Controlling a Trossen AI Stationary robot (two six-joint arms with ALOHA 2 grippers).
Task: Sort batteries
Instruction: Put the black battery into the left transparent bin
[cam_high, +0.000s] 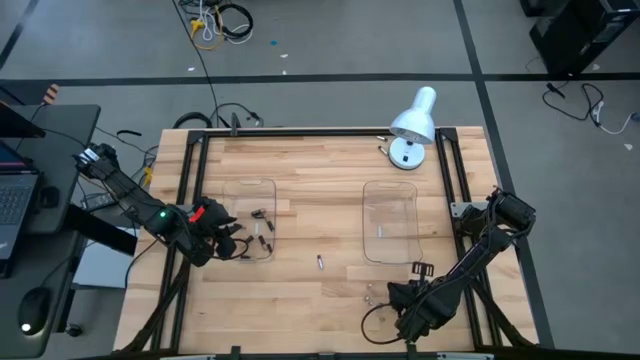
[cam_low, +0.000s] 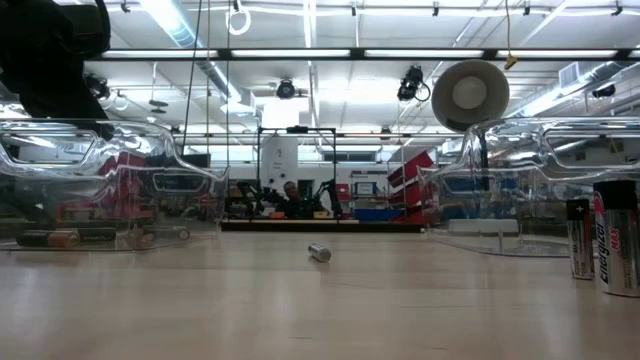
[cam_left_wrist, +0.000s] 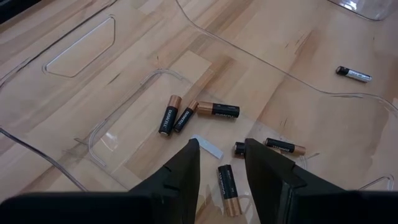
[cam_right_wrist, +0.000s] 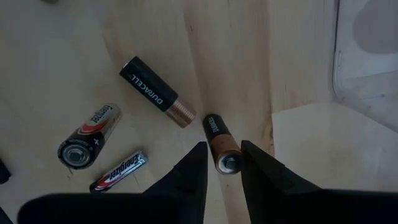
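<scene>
From above, the left gripper (cam_high: 232, 243) hangs over the left edge of the left tray (cam_high: 228, 188), where several dark batteries (cam_high: 262, 214) lie. The right gripper (cam_high: 397, 296) is down at the table's near side, just in front of the empty right tray (cam_high: 390, 192). One stray cell (cam_high: 320, 262) lies between the trays.

At table height, that stray cell (cam_low: 319, 252) rests on its side mid-table, with two silver cells (cam_low: 605, 240) standing upright at the right edge.

The left wrist view shows the left claw's fingers (cam_left_wrist: 186, 163) apart and empty, with a copper-top battery (cam_left_wrist: 227, 188) lying between the tips inside the tray — the claw is not clamped on it.

The right wrist view shows the right claw's fingers (cam_right_wrist: 194, 163) straddling the end of an upright-tilted copper-top cell (cam_right_wrist: 219, 142), narrowed on it but not visibly pressed tight. Another copper-top (cam_right_wrist: 157, 91) and two silver cells (cam_right_wrist: 90, 135) lie close beside it.

The risk is that the grip catches only the cell's tip — the smooth round body could squirt out and roll, or knock into its neighbours and scatter them.
</scene>
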